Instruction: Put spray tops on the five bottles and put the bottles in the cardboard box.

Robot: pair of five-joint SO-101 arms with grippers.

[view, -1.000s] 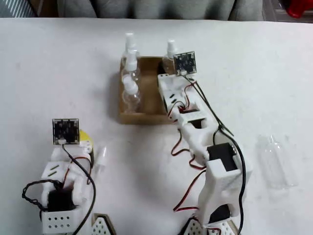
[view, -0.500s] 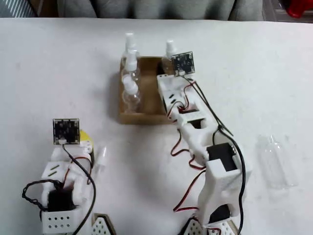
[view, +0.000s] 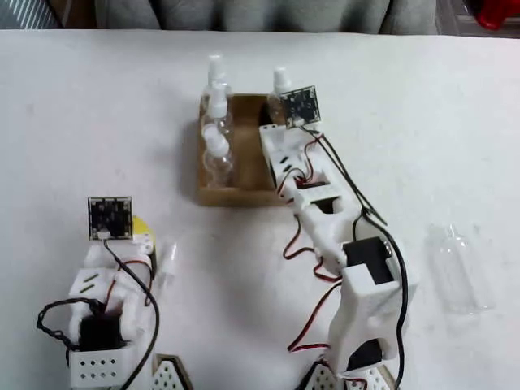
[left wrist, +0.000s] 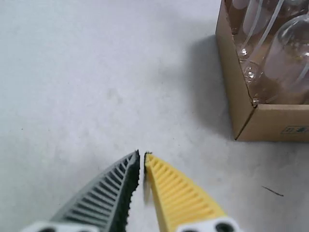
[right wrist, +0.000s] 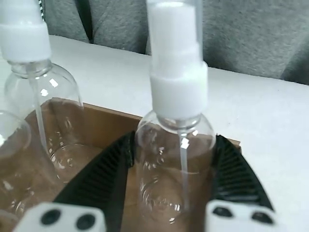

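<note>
Stillness nearby: the left end effector sits closed and empty beside a spray top; an uncapped bottle lies aside. Farther, the right end effector, clamping a capped bottle, has edged inward over the box, so release seems next.

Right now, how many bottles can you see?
5. Three bottles stand in the cardboard box, one in the right gripper at the box, one lies on the table. The arm hides part of the box.

White desk under even light; grey cushioned seating lines its far edge, with a red object at one corner.
</note>
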